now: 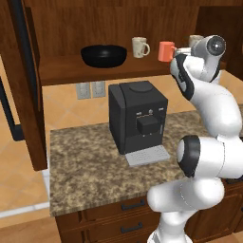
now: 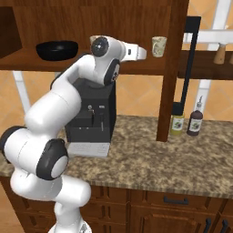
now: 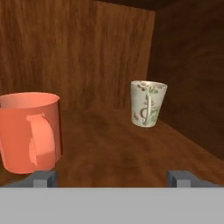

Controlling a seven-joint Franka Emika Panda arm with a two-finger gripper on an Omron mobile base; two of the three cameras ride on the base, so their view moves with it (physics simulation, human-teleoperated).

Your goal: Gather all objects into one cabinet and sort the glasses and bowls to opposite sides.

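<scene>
Vessels line the cabinet [image 1: 61, 71] shelf above the coffee machine [image 1: 137, 121]: black bowl [image 1: 103, 55], cream mug [image 1: 140, 47], orange mug [image 1: 166, 51] beside the gripper [image 1: 182, 53]. Right base: another printed mug [image 2: 159, 46] stands past the wrist, sauce bottles [image 2: 186, 123] below. Hand camera: fingers [image 3: 43, 178] spread wide, gripping nothing, orange mug just ahead.

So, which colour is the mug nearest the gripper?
Coral-orange, plain, no print. The mug shows best in the hand view.
</scene>
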